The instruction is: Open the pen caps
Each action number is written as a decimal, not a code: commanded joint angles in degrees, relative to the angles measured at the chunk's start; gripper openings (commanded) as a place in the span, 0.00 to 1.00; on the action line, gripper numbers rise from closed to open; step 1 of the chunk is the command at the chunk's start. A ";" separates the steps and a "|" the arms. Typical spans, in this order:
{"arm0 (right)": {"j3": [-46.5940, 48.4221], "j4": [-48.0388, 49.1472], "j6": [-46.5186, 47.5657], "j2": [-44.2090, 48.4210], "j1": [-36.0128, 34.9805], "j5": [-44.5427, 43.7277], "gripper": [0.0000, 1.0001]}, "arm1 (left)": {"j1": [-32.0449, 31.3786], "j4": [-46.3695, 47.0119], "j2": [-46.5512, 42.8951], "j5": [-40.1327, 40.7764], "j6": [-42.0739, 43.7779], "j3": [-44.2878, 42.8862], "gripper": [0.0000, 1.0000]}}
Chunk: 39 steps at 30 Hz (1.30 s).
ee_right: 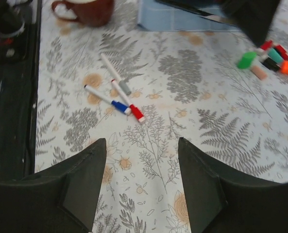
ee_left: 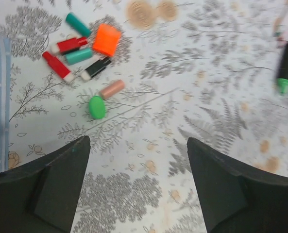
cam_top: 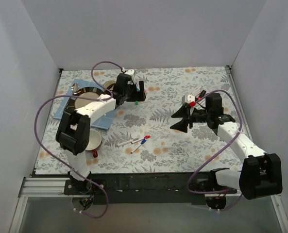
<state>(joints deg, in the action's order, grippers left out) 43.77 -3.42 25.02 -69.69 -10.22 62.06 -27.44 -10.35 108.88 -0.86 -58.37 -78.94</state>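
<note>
Loose pen caps lie in a heap at the far middle of the table: teal (ee_left: 78, 24), orange (ee_left: 106, 40), red (ee_left: 71, 45), salmon (ee_left: 112, 89) and green (ee_left: 97, 107). My left gripper (ee_left: 138, 141) hovers just in front of them, open, with only tablecloth between its fingers. In the top view it (cam_top: 139, 91) covers the heap except the green cap (cam_top: 135, 102). Three thin white pens (ee_right: 115, 92) lie capped in grey, blue (ee_right: 118, 106) and red (ee_right: 136, 113). My right gripper (ee_right: 141, 141) hangs open and empty short of them. A green-tipped marker (ee_left: 284, 73) shows blurred at the right.
A brown mug (cam_top: 93, 141) stands by the left arm's base. A blue mat (cam_top: 71, 109) with a dark dish (cam_top: 88, 91) lies at the far left. More white pen bodies (cam_top: 194, 99) lie behind the right gripper (cam_top: 177, 121). Grey walls enclose the table on three sides.
</note>
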 commanded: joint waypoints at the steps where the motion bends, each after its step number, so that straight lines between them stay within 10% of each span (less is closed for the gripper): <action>1: 0.88 -20.28 31.97 0.88 -9.18 3.25 0.68 | 0.37 0.94 -14.64 -8.27 2.38 3.25 0.84; 5: 3.69 -29.09 48.09 -2.72 -21.49 -11.56 0.68 | 0.37 0.60 -24.84 -8.63 4.49 11.05 0.96; 18: 30.92 -39.99 44.51 -33.81 -49.44 -45.08 0.64 | 1.07 1.29 -63.16 12.98 9.94 37.62 0.98; 28: 47.02 -46.76 42.84 -49.48 -54.73 -51.86 0.47 | 1.08 2.00 -69.06 16.51 10.82 39.38 0.98; 39: 42.72 -45.98 41.52 -50.28 -55.61 -55.47 0.22 | 1.16 2.18 -70.56 15.63 10.82 40.00 0.98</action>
<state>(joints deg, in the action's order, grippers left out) 90.02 -48.71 67.46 -119.52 -65.47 9.43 -26.68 -8.58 39.22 13.96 -48.36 -39.68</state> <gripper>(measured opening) 0.272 0.982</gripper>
